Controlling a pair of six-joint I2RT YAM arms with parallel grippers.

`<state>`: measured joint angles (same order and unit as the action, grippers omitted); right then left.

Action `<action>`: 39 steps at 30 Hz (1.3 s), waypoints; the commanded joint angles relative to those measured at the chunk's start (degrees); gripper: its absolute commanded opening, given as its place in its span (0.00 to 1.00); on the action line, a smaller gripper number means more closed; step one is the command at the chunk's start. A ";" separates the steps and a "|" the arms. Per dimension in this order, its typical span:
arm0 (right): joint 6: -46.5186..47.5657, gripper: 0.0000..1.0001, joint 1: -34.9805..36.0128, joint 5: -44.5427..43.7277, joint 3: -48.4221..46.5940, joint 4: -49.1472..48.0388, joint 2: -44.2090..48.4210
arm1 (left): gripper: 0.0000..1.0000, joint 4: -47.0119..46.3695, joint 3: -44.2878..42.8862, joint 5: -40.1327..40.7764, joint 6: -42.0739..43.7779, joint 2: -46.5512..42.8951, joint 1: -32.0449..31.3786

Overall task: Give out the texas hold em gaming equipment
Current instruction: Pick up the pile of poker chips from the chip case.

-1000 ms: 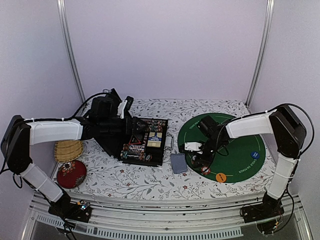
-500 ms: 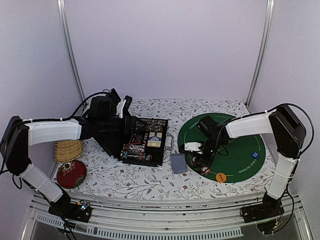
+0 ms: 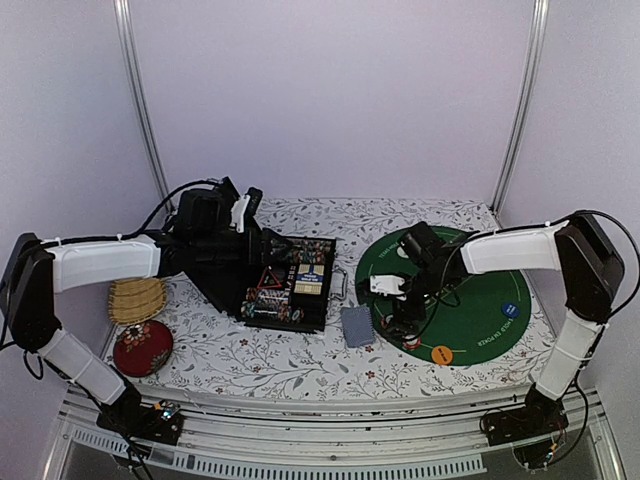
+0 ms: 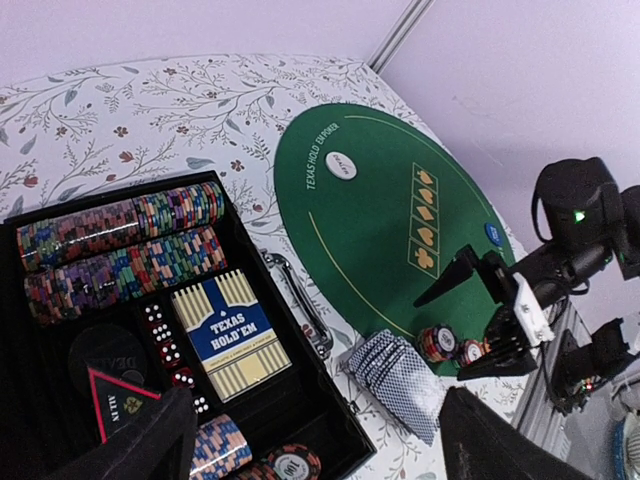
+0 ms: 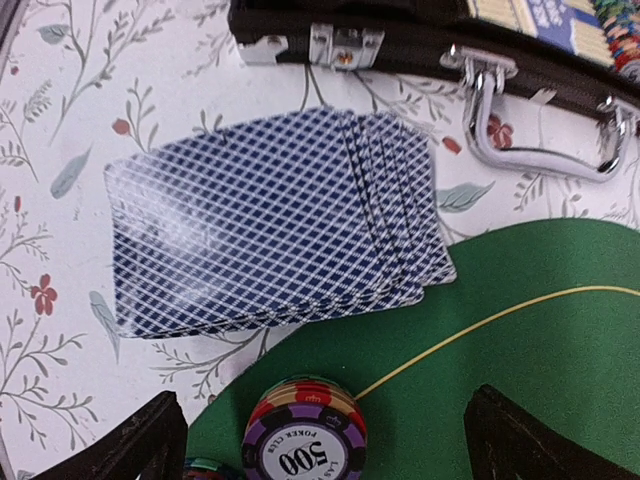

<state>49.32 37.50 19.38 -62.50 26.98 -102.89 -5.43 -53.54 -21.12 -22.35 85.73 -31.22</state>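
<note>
Jaws on the right gripper stand wide apart over two short stacks of chips at the 7 o'clock edge of the green mat, with neither finger visibly touching them. I judge this placement finished. The next move calls for a straight lift clear of the stacks before reaching for anything else.

The left gripper hangs over the open black case, jaws also apart and empty. Rows of chips lie below it, so another pick there seems likely.

A fanned deck of cards lies on the flowered surface, just off the mat at 8 o'clock. It sits close to the stacks and to the case's metal handle, so a sideways sweep could scatter it.

On the mat, the orange button sits at 6 o'clock, the blue button near 4 and the white button on the far side. A wicker basket and a red cushion sit well off at the surface's 8 o'clock.
</note>
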 commanded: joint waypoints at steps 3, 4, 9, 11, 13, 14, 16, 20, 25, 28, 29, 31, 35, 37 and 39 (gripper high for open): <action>0.29 0.99 0.21 3.84 -1.56 -4.09 10.21 | 0.86 0.77 -0.49 1.39 -0.79 -2.77 0.38; -0.20 0.99 0.23 3.39 -1.20 -6.13 12.12 | 0.86 0.96 -0.18 2.20 -0.88 -3.11 0.37; -13.47 0.99 -1.00 -7.90 6.76 -30.11 24.80 | 0.85 4.91 -0.96 6.69 -0.83 -3.14 -0.53; -27.08 0.99 -3.17 -13.89 7.54 -35.00 28.84 | 0.83 7.86 -2.85 9.29 -0.54 -1.83 -2.48; -37.30 0.99 -6.18 -12.34 6.77 -33.39 30.56 | 0.82 10.04 -4.91 11.60 -0.27 -0.13 -4.57; -41.59 0.99 -7.62 -11.53 6.26 -31.85 30.90 | 0.81 11.15 -6.17 12.35 -0.13 0.98 -5.49; -47.14 0.99 -9.51 -12.89 5.09 -27.31 30.93 | 0.78 13.71 -9.37 14.66 -0.19 3.50 -7.22; -51.98 0.98 -9.72 -19.38 6.15 -21.66 31.28 | 0.73 17.12 -16.59 21.11 -0.36 10.03 -9.71; -54.19 0.97 -9.72 -21.73 11.47 -23.78 32.92 | 0.59 18.64 -27.02 23.90 -2.79 21.70 -10.32; -53.62 0.97 -9.72 -22.13 12.34 -23.53 32.31 | 0.55 21.10 -32.26 27.21 -3.88 28.23 -10.46; -53.43 0.97 -9.72 -22.24 12.49 -23.40 32.12 | 0.54 21.56 -33.67 28.80 -4.13 30.04 -10.56; -52.83 0.97 -9.72 -22.03 12.51 -23.15 31.65 | 0.54 21.84 -35.91 30.88 -4.43 32.76 -10.55; -52.19 0.97 -9.74 -21.07 12.63 -23.50 30.93 | 0.55 22.44 -40.34 33.78 -4.98 37.62 -10.61; -51.88 0.97 -9.70 -20.27 12.59 -23.64 30.34 | 0.55 23.17 -42.80 34.56 -4.48 39.78 -10.60; -51.64 0.97 -9.72 -20.09 12.37 -23.50 29.85 | 0.54 24.70 -45.45 35.41 -3.98 41.65 -10.61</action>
<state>-2.59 27.73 -1.32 -50.06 3.84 -71.81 16.67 -93.76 10.41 -26.44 125.01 -41.60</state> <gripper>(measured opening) 0.968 0.545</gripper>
